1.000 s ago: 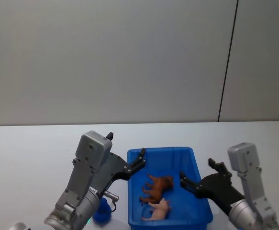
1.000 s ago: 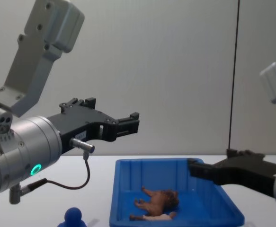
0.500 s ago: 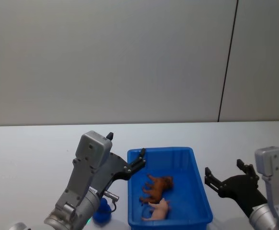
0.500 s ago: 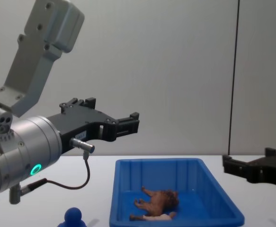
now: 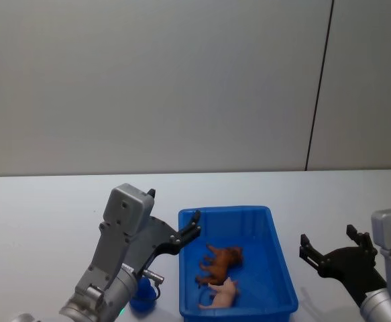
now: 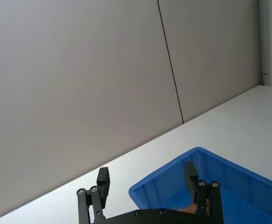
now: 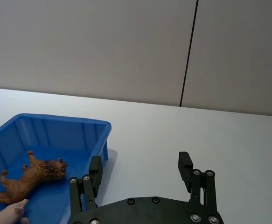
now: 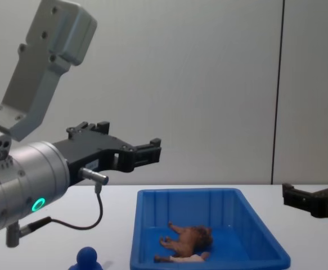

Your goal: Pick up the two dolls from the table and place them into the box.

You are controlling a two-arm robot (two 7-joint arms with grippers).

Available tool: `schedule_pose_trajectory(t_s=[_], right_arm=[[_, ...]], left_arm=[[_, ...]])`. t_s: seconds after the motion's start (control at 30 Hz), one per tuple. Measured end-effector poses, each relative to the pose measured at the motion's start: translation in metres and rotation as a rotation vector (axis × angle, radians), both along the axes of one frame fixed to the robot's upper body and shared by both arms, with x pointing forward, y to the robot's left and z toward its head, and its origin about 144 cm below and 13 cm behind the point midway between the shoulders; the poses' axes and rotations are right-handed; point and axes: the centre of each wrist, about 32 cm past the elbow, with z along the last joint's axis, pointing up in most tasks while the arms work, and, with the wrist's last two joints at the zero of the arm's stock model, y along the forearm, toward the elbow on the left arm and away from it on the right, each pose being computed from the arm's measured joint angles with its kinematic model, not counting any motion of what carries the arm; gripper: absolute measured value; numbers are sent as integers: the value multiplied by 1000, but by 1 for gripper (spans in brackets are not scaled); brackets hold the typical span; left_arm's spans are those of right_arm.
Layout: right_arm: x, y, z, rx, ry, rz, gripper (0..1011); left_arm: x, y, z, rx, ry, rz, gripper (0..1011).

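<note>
Both arms reach forward above the worktop (image 5: 41,201), pincers spread.
The left pincer (image 5: 174,206) is raised near the left rim of the box (image 5: 225,210); the right pincer (image 5: 326,238) is apart on its right. The brown animal (image 5: 220,261) and the pig (image 5: 223,293) lie inside; the blue figure (image 5: 141,295) stands just left of the box.

Pig (image 5: 223,294), brown animal (image 5: 219,263) inside box (image 5: 225,210)

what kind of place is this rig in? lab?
Probably a robot test lab: a plain white table against a bare grey panel wall, one blue bin holding a brown animal and a pig, with the left gripper and right gripper open at either side of it.
</note>
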Motion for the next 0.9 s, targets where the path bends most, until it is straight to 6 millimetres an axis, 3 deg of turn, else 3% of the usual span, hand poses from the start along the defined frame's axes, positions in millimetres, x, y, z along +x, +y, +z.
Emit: schedule_pose_trajectory(t_s=[0.9], right_arm=[[-3,-3,0,1,-2,-24,1001]], left_arm=[[-4,26,-11,-24,264,130,1001]])
